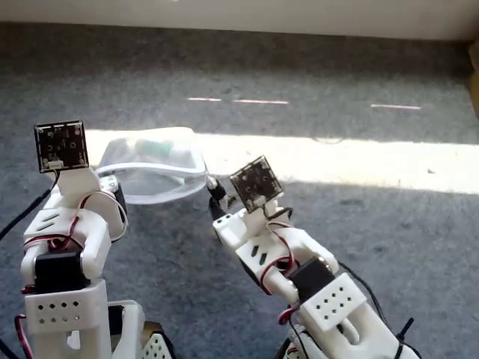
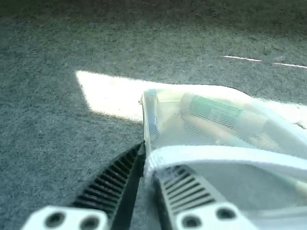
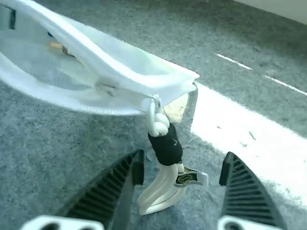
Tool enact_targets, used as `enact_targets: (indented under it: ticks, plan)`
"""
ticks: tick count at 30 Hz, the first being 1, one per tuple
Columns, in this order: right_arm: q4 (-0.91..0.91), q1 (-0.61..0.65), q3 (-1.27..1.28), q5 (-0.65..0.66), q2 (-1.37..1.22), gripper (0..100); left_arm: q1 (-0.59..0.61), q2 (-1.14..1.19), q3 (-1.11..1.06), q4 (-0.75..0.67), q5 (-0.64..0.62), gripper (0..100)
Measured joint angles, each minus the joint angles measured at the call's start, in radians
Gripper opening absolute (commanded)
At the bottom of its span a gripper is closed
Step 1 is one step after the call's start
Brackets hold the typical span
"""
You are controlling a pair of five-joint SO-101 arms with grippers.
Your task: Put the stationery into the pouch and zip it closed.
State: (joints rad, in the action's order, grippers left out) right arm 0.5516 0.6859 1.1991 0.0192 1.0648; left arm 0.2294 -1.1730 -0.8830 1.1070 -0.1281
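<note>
The translucent mesh pouch (image 1: 153,168) was held up above the grey desk (image 1: 337,247) between the two arms, with stationery already inside it: a green-capped stick (image 2: 216,109) and a wooden pencil-like piece (image 3: 57,46). Its white zipper band appeared to gape, so the zipping looked not yet done. The left gripper (image 2: 144,153) was clamped on the band's left end, probably to anchor the pouch against a pull. At the right end hung the zipper pull (image 3: 164,143), a black toggle on a white cord. The right gripper (image 3: 183,160) sat spread wide with the pull between its fingers, apparently placed to pinch it.
</note>
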Motion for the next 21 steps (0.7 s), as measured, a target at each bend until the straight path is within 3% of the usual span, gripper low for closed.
enact_targets:
  ticks: [6, 21]
  plan:
    - [-0.018, 0.000, -0.052, -0.002, -0.198, 25.2, 0.000, 0.000, 0.000, 0.000, 0.000, 1]
    - [-0.153, 0.000, -0.071, -0.002, -0.210, 20.5, 0.000, 0.000, 0.000, 0.000, 0.000, 1]
